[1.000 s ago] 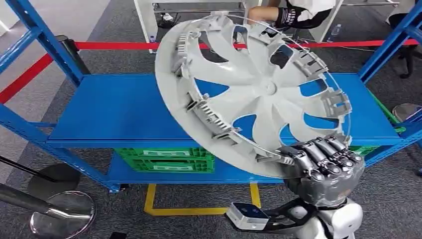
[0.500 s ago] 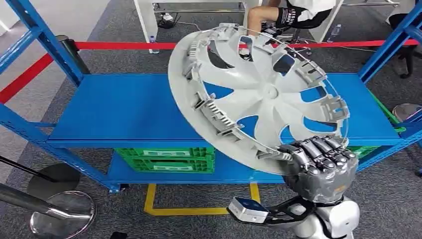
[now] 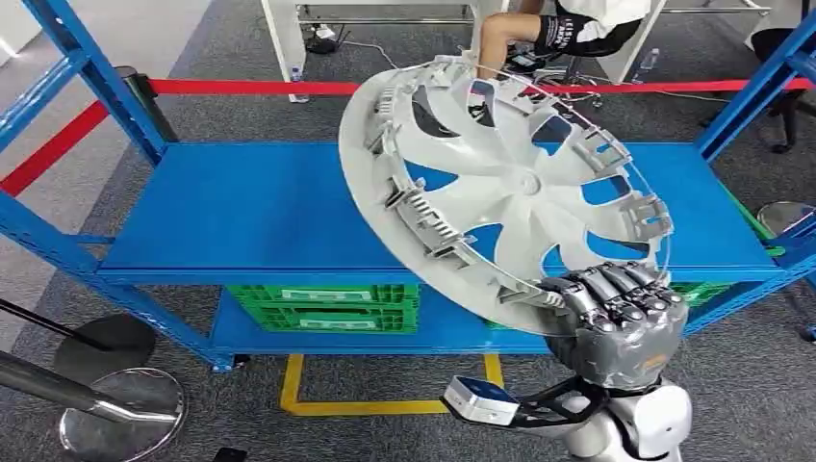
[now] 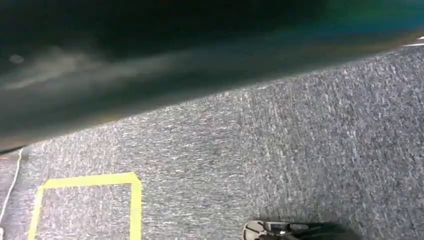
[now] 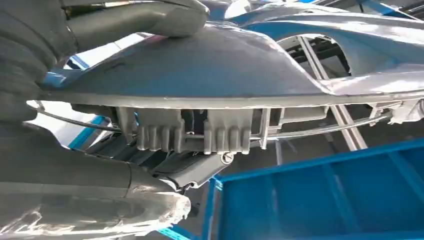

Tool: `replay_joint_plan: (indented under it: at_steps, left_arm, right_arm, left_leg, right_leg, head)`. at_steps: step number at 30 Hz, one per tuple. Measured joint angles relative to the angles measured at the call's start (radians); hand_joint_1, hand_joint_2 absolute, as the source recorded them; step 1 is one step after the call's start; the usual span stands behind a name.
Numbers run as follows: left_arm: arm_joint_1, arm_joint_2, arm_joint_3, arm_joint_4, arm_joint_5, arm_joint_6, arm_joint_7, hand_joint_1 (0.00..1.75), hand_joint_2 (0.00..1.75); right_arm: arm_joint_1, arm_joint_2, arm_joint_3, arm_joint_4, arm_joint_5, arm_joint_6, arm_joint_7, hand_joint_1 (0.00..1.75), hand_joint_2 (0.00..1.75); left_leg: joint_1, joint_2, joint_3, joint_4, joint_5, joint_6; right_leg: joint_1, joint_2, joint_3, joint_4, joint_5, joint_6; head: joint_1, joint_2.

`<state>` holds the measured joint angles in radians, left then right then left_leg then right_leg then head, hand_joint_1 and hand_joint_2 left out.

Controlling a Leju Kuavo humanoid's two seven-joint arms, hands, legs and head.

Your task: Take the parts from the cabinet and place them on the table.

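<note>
A large grey wheel cover point(image 3: 500, 188) with curved spokes and ribbed clips along its rim hangs tilted in the air above the blue shelf point(image 3: 241, 207), its inner side facing me. My right hand point(image 3: 616, 318) grips its near lower rim, fingers curled over the edge. In the right wrist view the thumb point(image 5: 140, 17) presses on the cover's outer face point(image 5: 210, 65) while the fingers point(image 5: 100, 195) lie under the rim clips. The left wrist view looks down at grey carpet with a yellow tape square point(image 4: 85, 200).
The blue rack has upright posts at the left point(image 3: 91, 82) and right point(image 3: 760, 82). Green crates point(image 3: 322, 306) sit on its lower level. A red barrier tape point(image 3: 241, 88) runs behind; a seated person point(image 3: 568, 29) is beyond it. A metal stand base point(image 3: 120, 412) is at lower left.
The right hand has stayed nearly in place while the wheel cover has shifted a little to the right and down; the cover's left edge has shifted right over the shelf.
</note>
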<state>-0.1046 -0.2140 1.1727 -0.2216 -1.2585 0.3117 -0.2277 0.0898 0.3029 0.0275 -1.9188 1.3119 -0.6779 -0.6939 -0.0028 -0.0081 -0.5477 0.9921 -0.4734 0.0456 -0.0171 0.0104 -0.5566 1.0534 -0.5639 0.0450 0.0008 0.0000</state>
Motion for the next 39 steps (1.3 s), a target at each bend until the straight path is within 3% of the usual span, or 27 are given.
replay_joint_plan:
  at_steps: [2,3,4,5,7,8,9,12,13,14,16,18,19,21,23,24,25,27,29,30,32,33,34,35,36,38,39]
  left_arm:
    - [0.001,0.0,0.0,0.0,-0.001,0.0,0.001,0.0,0.0]
    - [0.002,0.0,0.0,0.0,-0.001,0.001,0.003,0.0,0.0]
    - [0.002,0.0,0.0,0.0,-0.001,0.003,0.005,0.0,0.0]
    - [0.002,0.0,0.0,0.0,-0.001,0.003,0.006,0.0,0.0]
    - [0.002,-0.001,-0.001,0.0,-0.003,0.003,0.009,0.0,0.0]
    - [0.002,-0.001,-0.002,0.0,-0.004,0.004,0.011,0.0,0.0]
    - [0.001,0.0,-0.002,0.0,-0.004,0.005,0.011,0.0,0.0]
    - [0.002,-0.001,-0.002,0.0,-0.004,0.006,0.012,0.0,0.0]
    - [0.002,0.0,-0.002,0.0,-0.004,0.006,0.012,0.0,0.0]
    - [0.001,0.0,-0.002,0.0,-0.004,0.006,0.012,0.0,0.0]
    - [0.001,-0.001,-0.002,0.0,-0.004,0.006,0.013,0.0,0.0]
    - [0.002,-0.001,-0.002,0.0,-0.004,0.006,0.013,0.0,0.0]
    - [0.002,-0.001,-0.002,0.0,-0.004,0.006,0.012,0.0,0.0]
    - [0.002,-0.001,-0.002,0.0,-0.004,0.006,0.012,0.0,0.0]
    - [0.0,0.0,-0.002,0.0,-0.005,0.006,0.013,0.0,0.0]
    - [-0.002,0.0,-0.003,0.0,-0.008,0.008,0.013,0.0,0.0]
    - [-0.005,0.0,-0.003,0.0,-0.008,0.009,0.015,0.0,0.0]
    - [-0.004,0.0,-0.004,0.0,-0.009,0.01,0.016,0.0,0.0]
    - [-0.003,0.0,-0.005,0.0,-0.01,0.01,0.018,0.0,0.0]
    - [-0.005,0.0,-0.006,0.0,-0.01,0.01,0.018,0.0,0.0]
    - [-0.005,-0.001,-0.008,0.0,-0.012,0.01,0.021,0.0,0.0]
    - [-0.004,-0.001,-0.008,0.0,-0.013,0.01,0.022,0.0,0.0]
    - [-0.004,-0.001,-0.008,0.0,-0.016,0.01,0.024,0.0,0.0]
    - [-0.004,0.0,-0.008,0.0,-0.017,0.01,0.026,0.0,0.0]
    - [-0.004,0.0,-0.008,0.0,-0.018,0.01,0.028,0.0,0.0]
    - [-0.004,0.0,-0.008,0.0,-0.018,0.01,0.031,0.0,0.0]
    - [-0.004,0.0,-0.008,0.0,-0.018,0.011,0.031,0.0,0.0]
  right_arm:
    - [0.0,0.0,-0.002,0.004,0.0,0.0,0.0,1.75,1.75]
    - [0.0,0.0,-0.002,0.006,0.0,0.0,-0.002,1.75,1.75]
    - [0.001,0.0,-0.003,0.01,0.0,0.0,-0.002,1.75,1.75]
    - [0.001,0.0,-0.004,0.013,0.0,0.0,-0.002,1.75,1.75]
    - [0.001,0.0,-0.006,0.016,-0.002,0.0,-0.002,1.75,1.75]
    - [0.001,0.0,-0.006,0.016,-0.003,0.0,-0.002,1.75,1.75]
    - [0.0,0.0,-0.006,0.019,-0.003,0.0,-0.002,1.75,1.75]
    - [0.0,0.0,-0.008,0.02,-0.005,0.0,-0.002,1.75,1.75]
    - [0.0,0.0,-0.008,0.022,-0.005,0.0,-0.001,1.75,1.75]
    - [0.0,0.002,-0.008,0.022,-0.005,0.0,-0.001,1.75,1.75]
    - [0.0,0.003,-0.008,0.023,-0.006,0.0,-0.001,1.75,1.75]
    - [0.0,0.003,-0.008,0.025,-0.007,0.0,-0.001,1.75,1.75]
    - [0.0,0.003,-0.009,0.027,-0.007,0.0,-0.001,1.75,1.75]
    - [0.0,0.003,-0.009,0.029,-0.007,0.0,-0.001,1.75,1.75]
    - [0.0,0.003,-0.009,0.029,-0.006,0.0,0.003,1.75,1.75]
    - [-0.001,0.003,-0.009,0.029,-0.004,0.0,0.018,1.75,1.75]
    - [-0.001,0.003,-0.008,0.03,-0.003,0.0,0.032,1.75,1.75]
    - [-0.001,0.003,-0.009,0.036,-0.011,0.0,0.03,1.75,1.75]
    - [-0.001,0.002,-0.015,0.044,-0.028,0.0,0.011,1.75,1.75]
    - [-0.001,0.002,-0.018,0.047,-0.031,0.0,0.006,1.75,1.75]
    - [-0.001,0.002,-0.021,0.054,-0.031,0.0,0.003,1.75,1.75]
    - [-0.001,0.002,-0.022,0.057,-0.031,0.0,0.0,1.75,1.75]
    - [-0.001,0.002,-0.023,0.062,-0.031,0.0,0.0,1.75,1.75]
    - [-0.001,0.002,-0.025,0.066,-0.031,0.0,0.0,1.75,1.75]
    - [-0.001,0.003,-0.027,0.069,-0.031,0.0,0.0,1.75,1.75]
    - [-0.001,0.003,-0.029,0.072,-0.028,0.0,0.0,1.75,1.75]
    - [-0.001,0.003,-0.031,0.072,-0.022,0.0,0.0,1.75,1.75]
  left_leg:
    - [-0.002,0.003,-0.006,0.0,0.002,0.002]
    - [-0.003,0.005,-0.008,0.001,0.003,0.001]
    - [-0.003,0.005,-0.009,0.001,0.004,0.0]
    - [-0.003,0.005,-0.009,0.002,0.005,-0.002]
    - [-0.002,0.004,-0.008,0.004,0.006,-0.005]
    - [-0.002,0.003,-0.009,0.007,0.006,-0.009]
    - [-0.006,0.002,-0.016,0.008,0.008,-0.018]
    - [-0.005,0.001,-0.028,0.013,0.024,-0.039]
    - [-0.005,0.0,-0.032,0.013,0.028,-0.045]
    - [-0.002,0.0,-0.039,0.022,0.009,-0.05]
    - [0.001,0.002,-0.076,0.119,-0.08,-0.06]
    - [0.003,0.002,-0.13,0.279,-0.163,-0.066]
    - [0.004,0.002,-0.137,0.318,-0.172,-0.065]
    - [0.003,0.002,-0.09,0.266,-0.122,-0.061]
    - [0.002,0.002,0.028,0.083,-0.049,-0.053]
    - [0.001,0.002,0.074,0.004,-0.065,-0.048]
    - [-0.003,-0.001,0.085,-0.019,-0.066,-0.047]
    - [-0.008,-0.001,0.072,-0.013,-0.059,-0.04]
    - [0.0,0.004,0.066,-0.027,-0.034,-0.021]
    - [-0.003,0.007,0.054,-0.027,-0.024,-0.014]
    - [-0.005,0.008,0.029,-0.026,-0.005,-0.007]
    - [-0.006,0.009,0.015,-0.025,0.006,-0.005]
    - [-0.008,0.01,0.0,-0.024,0.016,-0.005]
    - [-0.009,0.011,-0.013,-0.024,0.026,-0.006]
    - [-0.01,0.011,-0.026,-0.023,0.035,-0.007]
    - [-0.01,0.009,-0.048,-0.019,0.051,-0.012]
    - [-0.01,0.008,-0.05,-0.014,0.058,-0.015]
  right_leg:
    - [-0.003,0.0,-0.069,0.16,-0.077,0.004]
    - [-0.003,-0.001,-0.101,0.232,-0.1,0.005]
    - [-0.003,-0.001,-0.113,0.26,-0.095,0.007]
    - [-0.004,-0.002,-0.102,0.239,-0.068,0.007]
    - [-0.005,-0.005,-0.023,0.082,0.028,0.005]
    - [-0.007,-0.006,0.02,-0.007,0.059,0.004]
    - [-0.002,-0.005,0.051,-0.032,0.039,0.002]
    - [0.002,0.0,0.031,-0.04,0.048,-0.01]
    - [0.0,-0.001,0.027,-0.044,0.055,-0.021]
    - [-0.004,-0.007,0.022,-0.049,0.063,-0.033]
    - [-0.002,-0.01,0.005,-0.049,0.074,-0.05]
    - [0.002,-0.013,-0.016,-0.048,0.089,-0.053]
    - [0.004,-0.013,-0.026,-0.047,0.096,-0.053]
    - [0.006,-0.013,-0.046,-0.045,0.11,-0.051]
    - [0.007,-0.012,-0.061,-0.042,0.123,-0.046]
    - [0.009,-0.012,-0.064,-0.041,0.129,-0.041]
    - [0.01,-0.013,-0.068,-0.041,0.135,-0.034]
    - [0.006,-0.014,-0.07,-0.044,0.151,-0.021]
    - [0.003,-0.012,-0.079,-0.043,0.153,-0.01]
    - [0.004,-0.012,-0.095,-0.019,0.111,-0.009]
    - [0.004,-0.011,-0.132,0.111,-0.005,-0.004]
    - [0.004,-0.011,-0.151,0.189,-0.048,-0.001]
    - [0.004,-0.012,-0.16,0.248,-0.064,0.001]
    - [0.004,-0.012,-0.15,0.262,-0.047,0.002]
    - [0.004,-0.012,-0.121,0.238,-0.016,0.001]
    - [0.006,-0.012,-0.011,0.091,0.048,-0.007]
    - [0.006,-0.012,0.056,-0.006,0.045,-0.012]
  head:
    - [0.0,0.0]
    - [0.001,0.0]
    - [0.001,0.0]
    - [0.001,0.0]
    - [0.001,0.0]
    - [0.002,0.0]
    - [0.001,0.0]
    - [-0.003,0.0]
    - [-0.001,0.0]
    - [-0.001,0.0]
    - [-0.008,0.0]
    - [-0.007,0.0]
    - [-0.007,0.0]
    - [-0.007,0.0]
    - [-0.008,0.0]
    - [-0.008,0.0]
    - [-0.005,0.0]
    - [-0.008,0.0]
    - [-0.008,0.0]
    - [-0.005,0.0]
    - [-0.002,0.0]
    - [-0.003,0.0]
    - [-0.001,0.0]
    - [-0.003,0.0]
    - [-0.002,0.0]
    - [-0.002,0.0]
    - [-0.002,0.0]
